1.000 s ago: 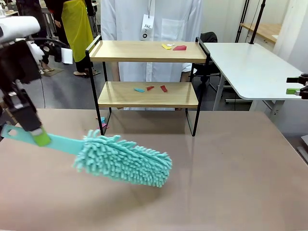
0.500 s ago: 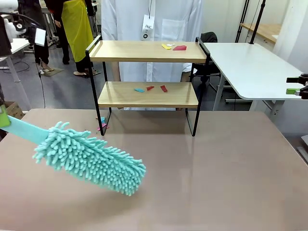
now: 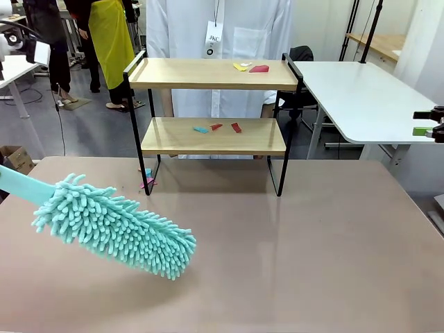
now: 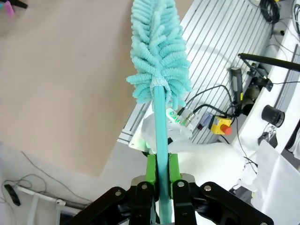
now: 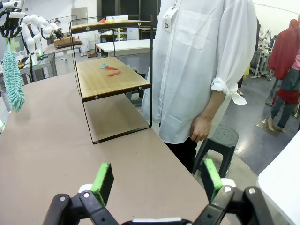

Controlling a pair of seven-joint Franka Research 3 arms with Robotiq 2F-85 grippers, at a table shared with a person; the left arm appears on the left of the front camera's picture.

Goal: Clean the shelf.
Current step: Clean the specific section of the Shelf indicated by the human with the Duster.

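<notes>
The shelf (image 3: 180, 73) stands at the far side of the brown table, a two-tier wooden rack in a black frame. Small yellow and red scraps (image 3: 251, 68) lie on its top board, blue and red scraps (image 3: 218, 127) on the lower board. A fluffy teal duster (image 3: 111, 225) hangs low over the table's left part, its handle running off the left edge. My left gripper (image 4: 162, 171) is shut on that handle, the duster head (image 4: 159, 51) pointing away. My right gripper (image 5: 157, 180) is open and empty, facing the shelf (image 5: 112, 84) from the table's end.
A person in a white shirt (image 5: 206, 61) stands behind the shelf. A few scraps (image 3: 147, 182) lie on the table by the shelf's left leg. A white table (image 3: 361, 97) stands at the back right. Cables and a yellow stop button (image 4: 220, 125) sit beyond the table edge.
The duster has swung left and toward the table's left edge. The left arm and gripper have moved out of the front view's left side. The right gripper has stayed put.
</notes>
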